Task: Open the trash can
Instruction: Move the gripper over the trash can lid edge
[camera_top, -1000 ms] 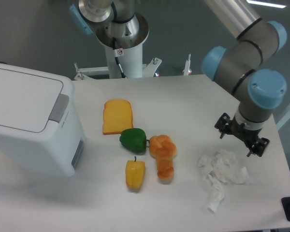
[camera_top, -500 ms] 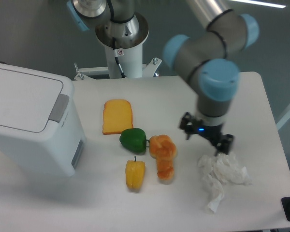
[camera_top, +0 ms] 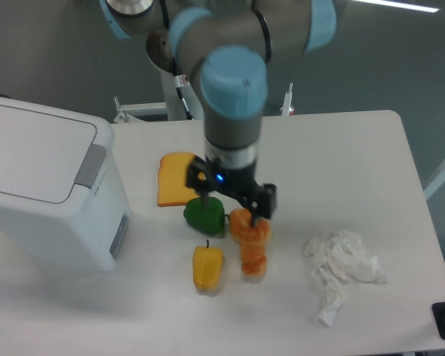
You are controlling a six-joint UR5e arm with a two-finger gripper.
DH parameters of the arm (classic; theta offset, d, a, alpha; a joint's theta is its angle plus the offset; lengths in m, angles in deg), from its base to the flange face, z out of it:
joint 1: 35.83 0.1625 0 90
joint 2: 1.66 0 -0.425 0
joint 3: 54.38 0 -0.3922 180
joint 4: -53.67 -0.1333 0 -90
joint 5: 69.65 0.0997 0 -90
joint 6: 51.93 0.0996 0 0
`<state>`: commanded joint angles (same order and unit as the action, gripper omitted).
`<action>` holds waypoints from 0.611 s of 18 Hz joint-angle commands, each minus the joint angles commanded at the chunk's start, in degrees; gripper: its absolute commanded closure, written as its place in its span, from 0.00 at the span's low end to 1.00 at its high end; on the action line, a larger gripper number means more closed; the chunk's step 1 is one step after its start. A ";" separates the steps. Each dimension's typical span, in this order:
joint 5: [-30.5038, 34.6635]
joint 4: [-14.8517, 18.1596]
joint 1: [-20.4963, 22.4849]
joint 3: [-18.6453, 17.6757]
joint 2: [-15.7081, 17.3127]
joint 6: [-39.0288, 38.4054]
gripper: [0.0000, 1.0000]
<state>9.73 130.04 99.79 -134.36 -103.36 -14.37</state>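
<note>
Sweeping leftward across the counter (camera_top: 341, 148), my arm had left its spot above the crumpled tissue (camera_top: 345, 268) at 4 o'clock, where it hung half a second before, and stood over the middle of the food. That put it nearer the trash can (camera_top: 48, 193), so I judged the approach about halfway done, with the pressing itself not begun.

From the single fixed camera, the gripper (camera_top: 228, 194) pointed straight down from the wrist, its fingers spread and holding nothing, one tip above the green pepper (camera_top: 205, 215) and the other at the pastry (camera_top: 251, 241). The toast (camera_top: 176, 178) lay partly hidden behind it, and the yellow pepper (camera_top: 207, 267) sat at 6 o'clock.

The trash can stood at 9 o'clock, well apart from the gripper, lid flat and shut. Its grey push tab (camera_top: 90, 166) faced the food, untouched.
</note>
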 joint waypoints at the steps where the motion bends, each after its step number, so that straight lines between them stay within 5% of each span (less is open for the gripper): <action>1: -1.58 0.00 -0.26 0.00 0.44 -2.29 0.00; 11: -9.33 -0.09 -3.34 -1.40 2.56 -14.26 0.00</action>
<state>0.40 129.96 96.45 -135.76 -100.80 -28.63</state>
